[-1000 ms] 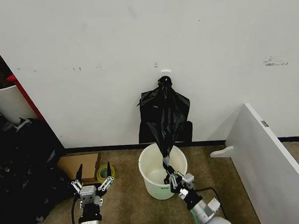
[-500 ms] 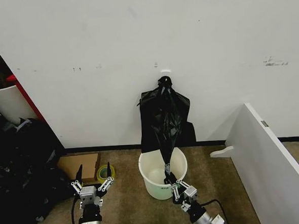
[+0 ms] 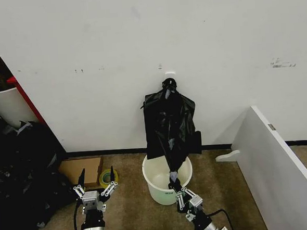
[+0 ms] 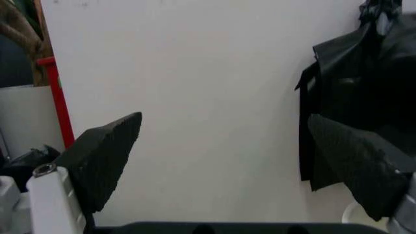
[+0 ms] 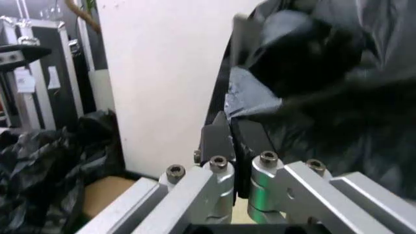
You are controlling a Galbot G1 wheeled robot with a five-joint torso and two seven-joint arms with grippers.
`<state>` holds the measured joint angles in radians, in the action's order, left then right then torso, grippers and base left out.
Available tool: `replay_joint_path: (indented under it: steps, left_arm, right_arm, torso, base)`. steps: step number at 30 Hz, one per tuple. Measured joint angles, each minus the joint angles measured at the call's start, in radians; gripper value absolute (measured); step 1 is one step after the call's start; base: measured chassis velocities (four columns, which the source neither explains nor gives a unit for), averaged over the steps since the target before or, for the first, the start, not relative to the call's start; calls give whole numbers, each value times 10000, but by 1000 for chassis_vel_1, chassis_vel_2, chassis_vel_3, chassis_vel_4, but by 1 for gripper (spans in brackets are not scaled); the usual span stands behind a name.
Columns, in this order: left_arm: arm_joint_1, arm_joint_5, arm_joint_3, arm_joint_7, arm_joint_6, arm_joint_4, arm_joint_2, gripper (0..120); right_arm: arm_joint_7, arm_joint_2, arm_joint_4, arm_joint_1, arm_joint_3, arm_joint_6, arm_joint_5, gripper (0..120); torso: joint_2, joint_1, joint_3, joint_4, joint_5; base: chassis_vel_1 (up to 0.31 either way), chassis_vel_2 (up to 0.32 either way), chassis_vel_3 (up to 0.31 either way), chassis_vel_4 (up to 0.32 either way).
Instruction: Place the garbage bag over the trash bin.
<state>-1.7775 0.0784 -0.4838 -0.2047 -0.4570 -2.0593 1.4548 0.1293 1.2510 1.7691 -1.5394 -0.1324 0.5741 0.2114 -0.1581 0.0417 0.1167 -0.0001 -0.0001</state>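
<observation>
Nearest me, my right claw [image 3: 180, 195] is clamped on the garbage bag's [image 3: 170, 124] lower tip, just in front of the trash bin [image 3: 157, 185]; my left claw [image 3: 95, 186] idles spread wide. Beyond, the bag hangs bunched above the bin, so I judge it may slip free or never open over the rim.

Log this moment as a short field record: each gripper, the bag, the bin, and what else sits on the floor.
right gripper: shut on the garbage bag, just above the bin's near rim
garbage bag: hangs from a wall hook, its lower end stretched down to the right gripper
trash bin: upright on the carpet by the wall, no bag over its rim
left gripper: open, low at the robot's left, holding nothing
floor items: tape roll, cardboard piece
</observation>
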Motion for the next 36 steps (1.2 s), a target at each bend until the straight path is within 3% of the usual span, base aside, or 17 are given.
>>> replay_joint_path:
  steps: [4,9,12,15,16,18,21,22,24,26,28,31,34,35,36]
  left_arm:
    - [7,-80,100,28,140,-273,-242,100]
    - [133,-630,356,304,633,-933,-1210,100]
    - [335,-1490,629,550,1207,-1497,-2352,100]
    - [766,-2400,754,727,1929,-2007,-4129,100]
    - [766,-2400,754,727,1929,-2007,-4129,100]
    - [1276,-3105,794,823,2452,-2209,-5435,100]
    - [2549,-4653,1133,831,3159,-2168,-6843,100]
    - [2549,-4653,1133,831,3159,-2168,-6843,100]
    - [3572,-5799,1394,804,3614,-1904,-7781,100]
    - [4057,-6186,1562,869,3789,-1736,-8380,100]
    - [4986,-6408,2285,1011,4078,-1385,-9166,100]
    - [5734,-6523,3032,1086,4247,-1165,-9517,100]
    - [8836,-7396,5611,1176,4778,-544,-9993,100]
    - [8836,-7396,5611,1176,4778,-544,-9993,100]
    - [9593,-7624,6187,1176,4861,-385,-9990,100]
  right_arm:
    - [-130,90,121,229,26,-174,51,0]
    - [-267,129,290,456,86,-382,-8,0]
    - [-387,186,292,575,136,-434,-409,0]
    - [-608,365,211,664,245,-447,-1118,0]
    - [-608,365,211,664,245,-447,-1118,0]
    - [-676,474,108,737,298,-433,-1491,0]
    - [-720,563,4,830,318,-410,-1713,0]
    - [-720,563,4,830,318,-410,-1713,0]
    - [-748,581,-82,971,390,-409,-1756,0]
    - [-771,624,-192,1134,485,-419,-1791,0]
    - [-803,742,-316,1259,539,-426,-1884,0]
    - [-813,819,-369,1301,544,-427,-1932,0]
    - [-834,970,-497,1411,515,-415,-1993,0]
    - [-834,970,-497,1411,515,-415,-1993,0]
    - [-836,986,-513,1431,496,-413,-1990,0]
  torso:
    - [0,0,0,0,-1]
    - [0,0,0,1,-2]
    - [0,0,0,-1,-2]
    - [0,0,0,0,-3]
    - [0,0,0,0,-3]
    - [0,0,1,2,-4]
    - [0,0,1,-2,-6]
    - [0,0,1,-2,-6]
    - [1,1,2,-13,-7]
    - [0,1,1,1,-4]
    - [0,0,0,5,-5]
    - [1,0,1,4,-5]
    - [1,0,1,-1,4]
    - [1,0,1,-1,4]
    - [1,0,1,-2,2]
  base:
    - [0,0,0,0]
    - [0,0,0,0]
    - [0,0,0,0]
    - [0,0,0,0]
    - [0,0,0,0]
    - [0,0,0,0]
    - [0,0,0,0]
    - [0,0,0,0]
    - [0,0,0,0]
    - [0,0,0,0]
    - [0,0,0,0]
    - [0,0,0,0]
    - [0,0,0,0]
    - [0,0,0,0]
    - [0,0,0,0]
